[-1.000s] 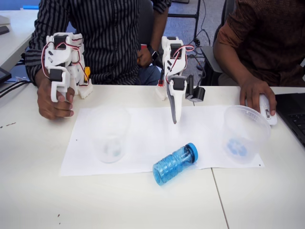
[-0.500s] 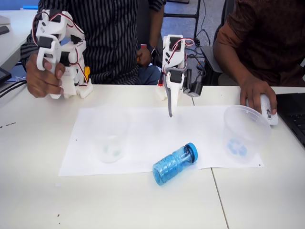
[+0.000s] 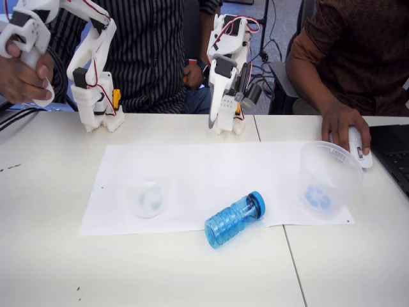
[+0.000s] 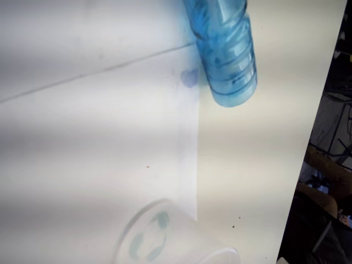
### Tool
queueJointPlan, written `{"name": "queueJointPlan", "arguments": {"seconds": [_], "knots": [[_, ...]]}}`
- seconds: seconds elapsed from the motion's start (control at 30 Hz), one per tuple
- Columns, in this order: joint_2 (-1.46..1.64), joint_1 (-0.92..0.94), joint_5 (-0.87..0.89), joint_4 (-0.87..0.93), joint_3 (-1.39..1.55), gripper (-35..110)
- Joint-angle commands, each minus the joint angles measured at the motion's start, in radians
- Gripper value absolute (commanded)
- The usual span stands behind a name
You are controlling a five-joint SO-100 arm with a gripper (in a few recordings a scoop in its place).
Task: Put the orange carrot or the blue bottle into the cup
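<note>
In the fixed view we saw the white arm point(image 3: 227, 57) drawn up near its base at the back of the table point(image 3: 192, 275), with the gripper point(image 3: 213, 120) hanging above the tabletop, well apart from everything on the paper. Its fingers seemed to lie together, but we could not tell for certain, and it held nothing.

The bottle point(image 3: 234, 220) lay on its side at the front edge of the paper point(image 3: 211, 173), cap pointing back and to the right. In the wrist view its ribbed body point(image 4: 226, 49) lay half on the paper, half on the bare table.

The cup point(image 3: 328, 180) stood upright at the right end of the paper, near the bottle but apart from it. A narrower clear cup point(image 3: 146, 190) stood upright on the left part of the paper.

A person's hand point(image 3: 342, 125) rested on a white mouse point(image 3: 358, 146) just behind the cup.
</note>
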Motion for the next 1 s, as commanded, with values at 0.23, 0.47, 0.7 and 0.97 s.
{"name": "queueJointPlan", "arguments": {"seconds": [0.23,0.47,0.7,0.97], "knots": [[-0.492,0.061,-0.043,0.020,-0.566,34],[-0.769,0.054,-0.264,0.061,-0.813,35],[-0.966,-0.067,-0.489,0.221,-1.023,35],[-1.181,-0.146,-0.552,0.382,-1.278,35]]}}
